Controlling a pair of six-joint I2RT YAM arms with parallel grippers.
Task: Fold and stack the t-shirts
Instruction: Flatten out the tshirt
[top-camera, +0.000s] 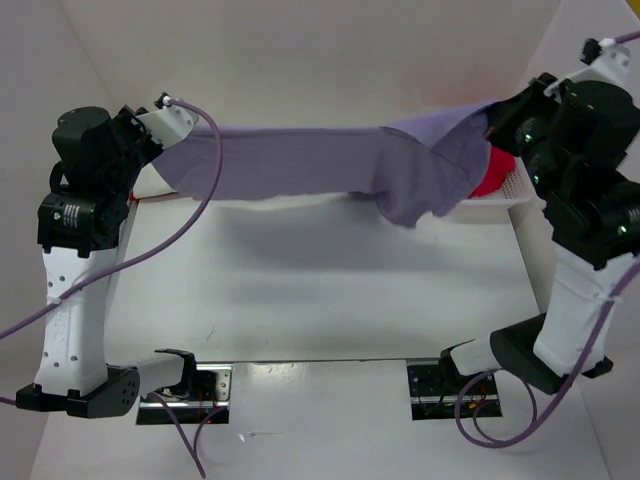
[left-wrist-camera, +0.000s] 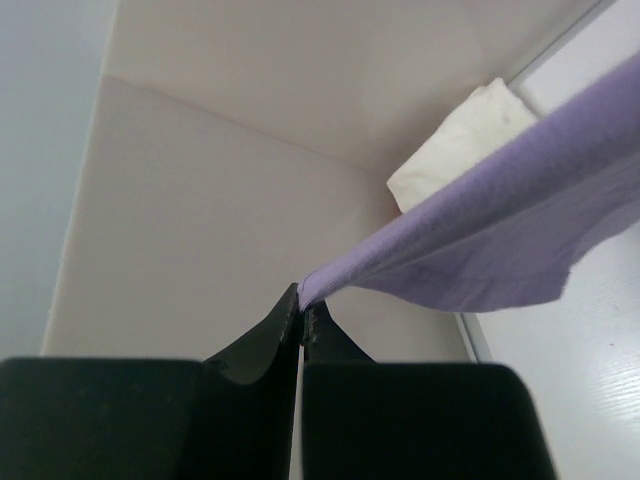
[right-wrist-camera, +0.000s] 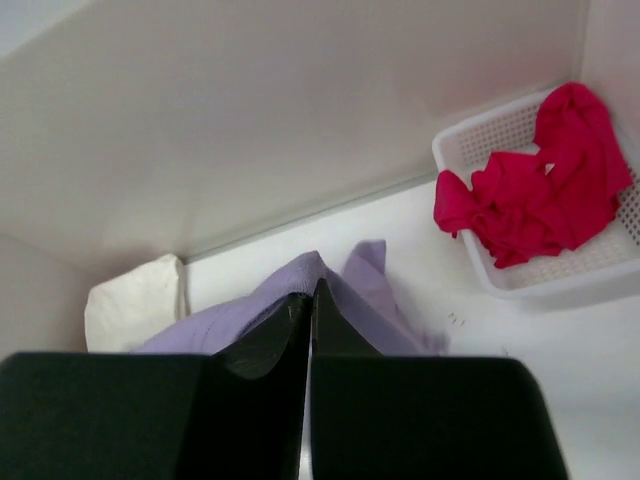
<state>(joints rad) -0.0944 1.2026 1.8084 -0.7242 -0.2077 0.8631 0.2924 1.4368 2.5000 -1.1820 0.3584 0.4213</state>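
A lavender t-shirt (top-camera: 320, 160) hangs stretched in the air across the back of the table, between my two grippers. My left gripper (left-wrist-camera: 303, 300) is shut on its left end, where a pinch of cloth (left-wrist-camera: 480, 230) comes out of the fingertips. On the right end of the shirt (right-wrist-camera: 250, 310), my right gripper (right-wrist-camera: 312, 290) is also shut. From above, the left gripper (top-camera: 165, 150) and right gripper (top-camera: 490, 122) sit at the far corners. An off-white t-shirt (left-wrist-camera: 465, 140) lies folded at the back left. A pinkish red t-shirt (right-wrist-camera: 530, 190) lies crumpled in the basket.
The white mesh basket (right-wrist-camera: 590, 270) stands at the back right corner, beside the right arm (top-camera: 585, 200). Pale walls close the table in on the left, back and right. A loose flap of the lavender shirt (top-camera: 430, 195) droops near the basket (top-camera: 517, 188).
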